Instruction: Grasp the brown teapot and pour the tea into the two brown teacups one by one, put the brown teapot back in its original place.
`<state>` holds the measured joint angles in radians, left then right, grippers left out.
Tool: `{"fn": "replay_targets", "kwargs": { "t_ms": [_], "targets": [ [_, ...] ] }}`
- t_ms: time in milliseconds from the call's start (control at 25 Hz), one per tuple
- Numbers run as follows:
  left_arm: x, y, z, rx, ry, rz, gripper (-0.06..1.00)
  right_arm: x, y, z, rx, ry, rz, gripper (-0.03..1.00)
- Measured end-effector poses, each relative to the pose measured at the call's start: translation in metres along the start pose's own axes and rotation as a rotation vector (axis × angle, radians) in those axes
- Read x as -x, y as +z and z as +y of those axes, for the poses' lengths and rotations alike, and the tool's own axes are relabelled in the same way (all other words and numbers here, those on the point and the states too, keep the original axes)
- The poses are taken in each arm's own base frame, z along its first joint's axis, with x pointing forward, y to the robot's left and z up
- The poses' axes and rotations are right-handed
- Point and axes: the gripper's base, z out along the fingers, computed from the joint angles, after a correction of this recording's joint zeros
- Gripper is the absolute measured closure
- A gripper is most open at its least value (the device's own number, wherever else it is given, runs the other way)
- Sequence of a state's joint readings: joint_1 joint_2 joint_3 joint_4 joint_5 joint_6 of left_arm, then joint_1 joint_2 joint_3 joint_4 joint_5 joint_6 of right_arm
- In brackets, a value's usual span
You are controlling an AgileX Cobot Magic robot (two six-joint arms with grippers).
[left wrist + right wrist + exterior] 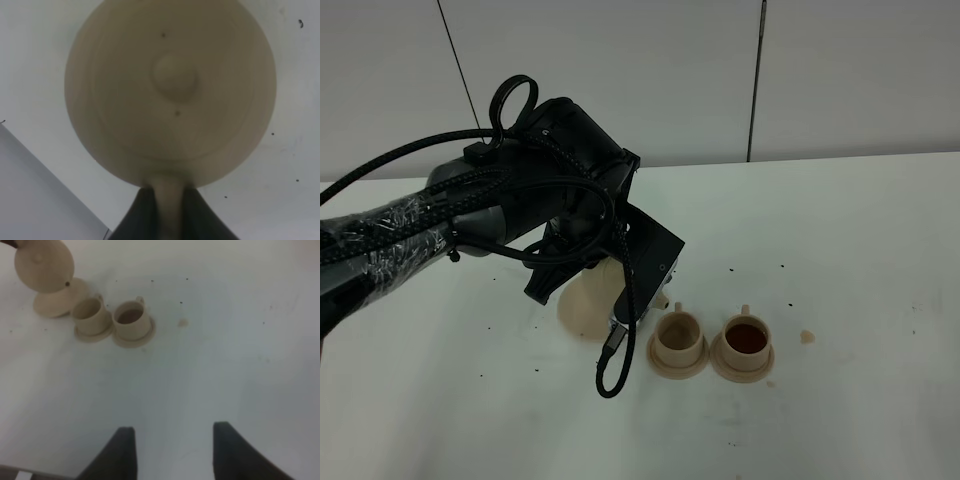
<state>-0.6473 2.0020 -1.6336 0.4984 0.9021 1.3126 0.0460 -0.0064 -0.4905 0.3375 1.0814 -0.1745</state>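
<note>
At the far left the left arm, black and hung with wrapped cables, reaches in over the white surface. Its left tool is closed on the loop handle of the brown teapot. The two dark fingers press this handle from both sides. The teapot is held in the air and tipped, so that its lid with the small knob faces sideways, toward the cups. Below it, flat on the surface, lies the large saucer, and the teapot is clear of it. In the high view the arm covers most of the teapot.

Just to the right of the large saucer stands the left teacup on a small saucer. The short spout is near its rim, and the inside of this cup looks pale. I cannot tell whether liquid is running. Directly beside it stands the right teacup on a second small saucer. This cup holds dark brown tea. The edges of the two small saucers seem to touch.

Further right a small tan stain marks the surface, and some dark specks lie behind the cups.

The right tool hangs well apart from the cups, with its fingers spread wide and gripping nothing.
</note>
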Motion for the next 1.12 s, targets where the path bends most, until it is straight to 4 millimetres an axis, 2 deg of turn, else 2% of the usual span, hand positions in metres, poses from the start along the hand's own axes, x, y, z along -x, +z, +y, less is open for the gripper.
{"fn": "replay_targets", "kwargs": {
  "t_ms": [640,1120],
  "targets": [
    [0.007,-0.004,0.002,0.016,0.023,0.026,0.77,0.000,0.000,0.000,0.000,0.000,0.000,0.62],
    [0.018,0.007,0.000,-0.017,0.045,0.043,0.77,0.000,0.000,0.000,0.000,0.000,0.000,0.62]
  ]
}}
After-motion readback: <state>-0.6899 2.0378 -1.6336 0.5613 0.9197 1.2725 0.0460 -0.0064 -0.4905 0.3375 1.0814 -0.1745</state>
